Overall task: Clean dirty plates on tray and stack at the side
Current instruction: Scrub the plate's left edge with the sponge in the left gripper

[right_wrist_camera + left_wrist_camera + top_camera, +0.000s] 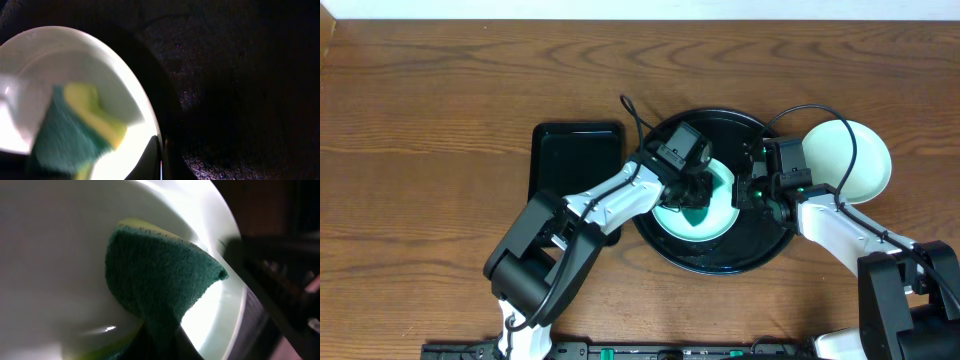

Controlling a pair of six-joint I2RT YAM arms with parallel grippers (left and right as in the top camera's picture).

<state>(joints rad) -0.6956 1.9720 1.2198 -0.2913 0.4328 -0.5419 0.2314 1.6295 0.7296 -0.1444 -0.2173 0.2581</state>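
Note:
A pale mint plate (718, 218) lies on the round black tray (720, 262). My left gripper (695, 190) is over the plate, shut on a green and yellow sponge (694, 212) that presses on the plate's face. The left wrist view shows the sponge (155, 275) folded against the plate (50, 255), held at the left gripper (161, 347). My right gripper (752, 190) is shut on the plate's right rim. In the right wrist view its fingers (150, 162) pinch the rim of the plate (75, 65), with the sponge (70, 130) blurred. Another pale plate (855, 160) rests off the tray, to the right.
A smaller rectangular black tray (575, 160) sits left of the round tray, partly under my left arm. Wooden tabletop (440, 120) stretches to the left and back. The right arm's cable loops above the plate at the right.

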